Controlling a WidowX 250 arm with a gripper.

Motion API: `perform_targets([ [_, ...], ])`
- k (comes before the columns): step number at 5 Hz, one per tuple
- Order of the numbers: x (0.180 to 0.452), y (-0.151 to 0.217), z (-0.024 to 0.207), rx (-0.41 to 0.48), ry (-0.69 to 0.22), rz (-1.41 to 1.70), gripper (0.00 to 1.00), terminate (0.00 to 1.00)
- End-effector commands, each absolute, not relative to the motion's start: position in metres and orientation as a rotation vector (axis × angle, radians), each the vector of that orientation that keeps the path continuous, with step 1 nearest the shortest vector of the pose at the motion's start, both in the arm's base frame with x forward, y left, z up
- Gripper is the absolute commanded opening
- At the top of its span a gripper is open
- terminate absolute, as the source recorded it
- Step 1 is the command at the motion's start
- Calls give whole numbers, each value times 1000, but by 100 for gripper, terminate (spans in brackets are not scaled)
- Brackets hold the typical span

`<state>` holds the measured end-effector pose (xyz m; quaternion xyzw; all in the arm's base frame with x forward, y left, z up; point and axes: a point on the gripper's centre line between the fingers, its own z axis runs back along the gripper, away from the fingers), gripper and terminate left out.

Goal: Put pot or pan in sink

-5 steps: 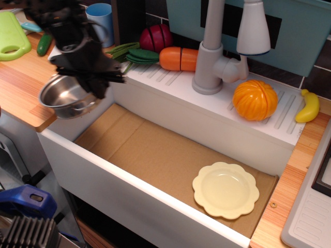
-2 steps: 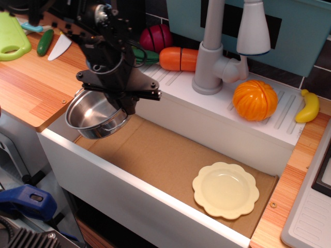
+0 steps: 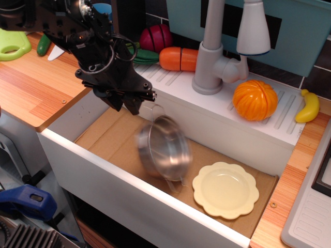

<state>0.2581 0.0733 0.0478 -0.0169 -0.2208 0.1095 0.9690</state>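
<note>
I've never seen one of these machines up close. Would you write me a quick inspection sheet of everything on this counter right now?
Surface: wooden counter around a white sink with a brown floor.
Job's things: steel pot, motion-blurred and tilted on edge inside the sink, apart from the end effector.
Clutter: yellow scalloped plate in the sink beside the pot; orange pumpkin, banana, carrot, red toy, blue cup and green board around it.
Grippers: black end effector above the sink's left end, holding nothing; partly open.
Cables: dark loops on the arm.
Surroundings: grey faucet, dark tiled wall.
</note>
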Motion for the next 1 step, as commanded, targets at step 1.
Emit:
perform_targets([
  [1, 264, 78, 56, -25, -476, 218, 100, 100],
])
